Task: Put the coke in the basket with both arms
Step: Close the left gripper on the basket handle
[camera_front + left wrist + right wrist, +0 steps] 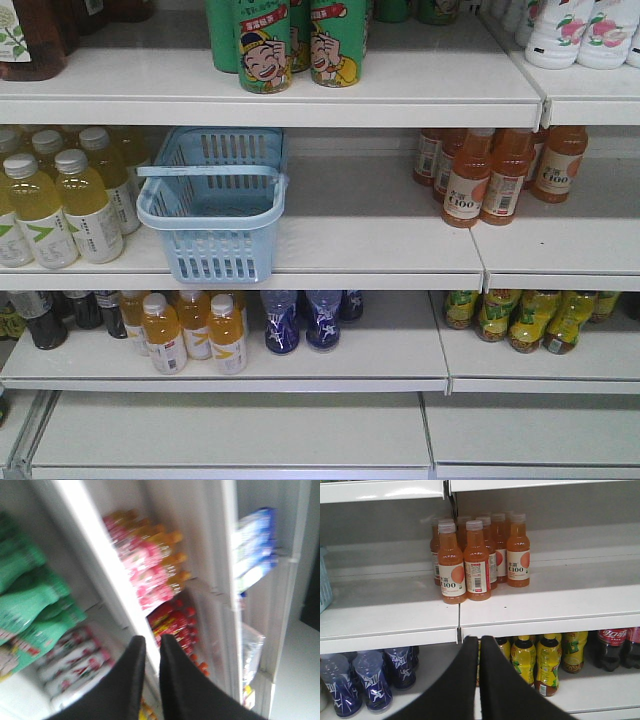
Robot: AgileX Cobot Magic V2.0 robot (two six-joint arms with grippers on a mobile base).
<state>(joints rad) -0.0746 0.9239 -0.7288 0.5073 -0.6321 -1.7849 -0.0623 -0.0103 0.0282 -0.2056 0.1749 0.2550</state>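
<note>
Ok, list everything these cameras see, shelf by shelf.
Basket: one, light blue, empty, middle shelf.
Yellow bottles: at least five, white caps, left of basket.
Orange bottles: at least six, middle shelf right.
Green cans: at least two, cartoon faces, top shelf.
White bottles: at least three, pink print, top right.
Amber bottles: at least three, lower shelf left.
Blue bottles: at least three, lower shelf centre.
Yellow-green bottles: at least four, lower shelf right.
Cola bottles: two, dark, red labels, lower far right.
Left end effector: one, black, slightly open, empty.
Right end effector: one, black, shut, empty.
</note>
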